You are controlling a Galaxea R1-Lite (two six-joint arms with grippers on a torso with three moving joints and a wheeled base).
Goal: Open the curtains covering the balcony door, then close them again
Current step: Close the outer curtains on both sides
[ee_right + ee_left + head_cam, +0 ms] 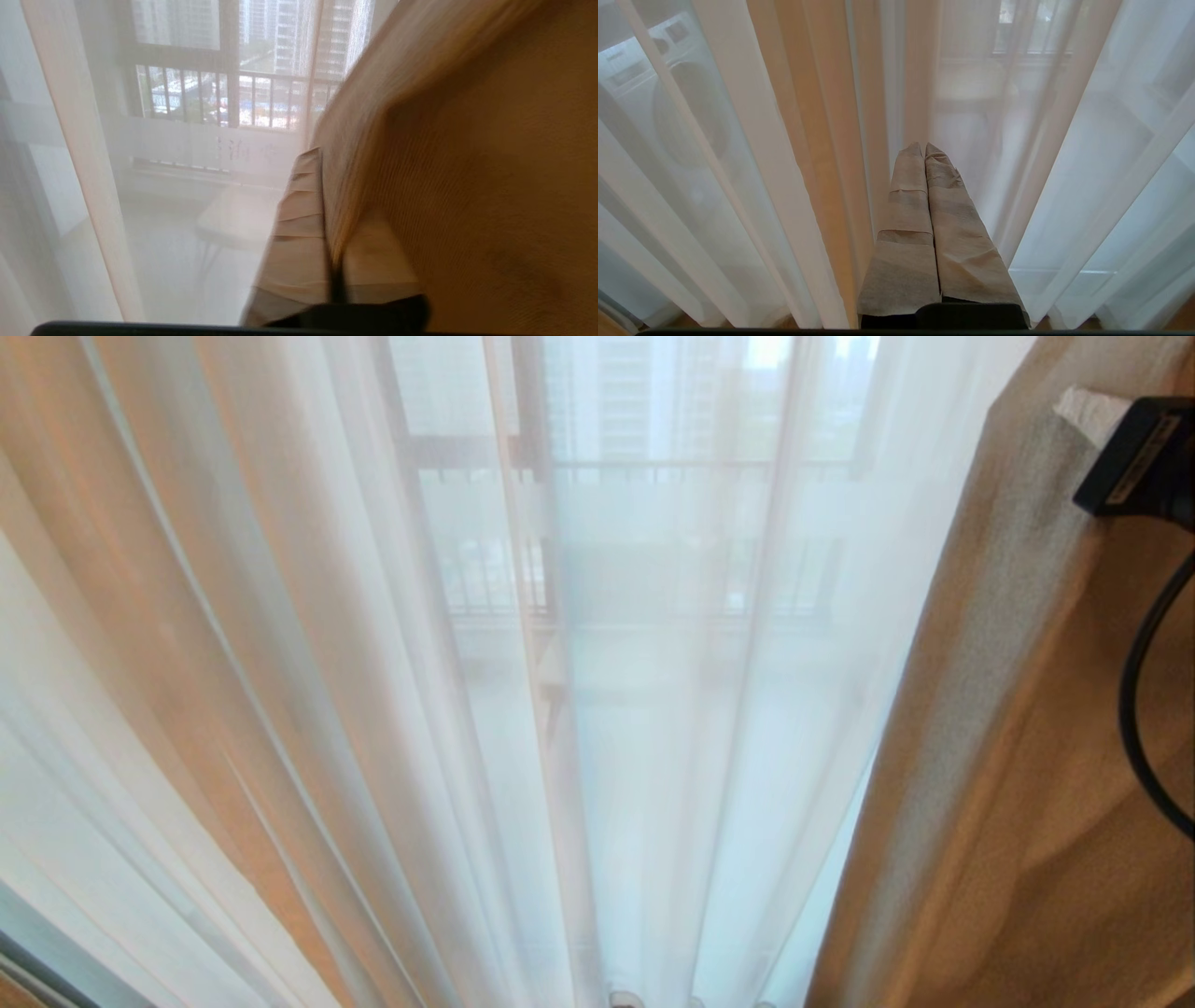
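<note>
The curtains hang right in front of me. Their thin white sheer layer (653,709) fills the middle of the head view, and a thick brown drape (990,756) hangs at the right. My right gripper (1088,415) is up at that drape's edge. In the right wrist view its taped fingers (299,219) stand close together with the drape's hemmed edge (355,154) caught between them. My left gripper (923,147) is shut and empty, pointing at the sheer folds (1064,163). The balcony door is veiled behind the sheer layer.
Through the sheer I see a dark-framed window with railing bars (210,93), a pale small table (238,214) and a washing machine (686,107). A black cable (1144,709) loops from the right arm in front of the brown drape.
</note>
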